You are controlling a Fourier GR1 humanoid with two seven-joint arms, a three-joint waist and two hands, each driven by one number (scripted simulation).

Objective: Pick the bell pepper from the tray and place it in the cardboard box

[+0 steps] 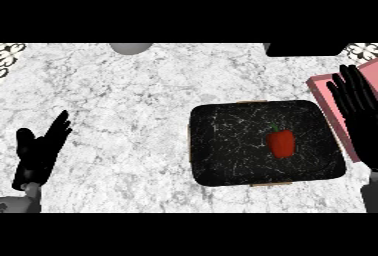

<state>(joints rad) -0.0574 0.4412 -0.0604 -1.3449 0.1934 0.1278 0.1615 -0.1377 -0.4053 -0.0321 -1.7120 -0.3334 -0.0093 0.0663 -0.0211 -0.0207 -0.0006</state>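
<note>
The right hand (361, 125) shows at the view's right edge. Its fingers are straight and close together, pointing away from the robot, and it holds nothing. It lies over the near left wall of the box (319, 87) (pink in this view), and hides much of it. Only the box's left rim and a corner past the fingertips show, so I cannot tell what is inside.

The pepper (281, 142) is just left of this hand, level with the palm and apart from it. It is red with a short green stem pointing away from the robot. It lies in the right half of the tray (221, 150), a dark, white-veined tray with rounded corners. The tray's right edge runs close beside the hand and the box wall.

The left hand (35, 160) rests open at the lower left, well apart from the tray, with its fingers up and tilted to the right. It holds nothing either.

Both hands are over a pale marble counter (125, 100). Far ahead of the left hand, at the top edge, is a grey round thing (131, 47), cut off by the frame. Ahead of the right hand, past the box, is a black block (303, 49), also cut off.
</note>
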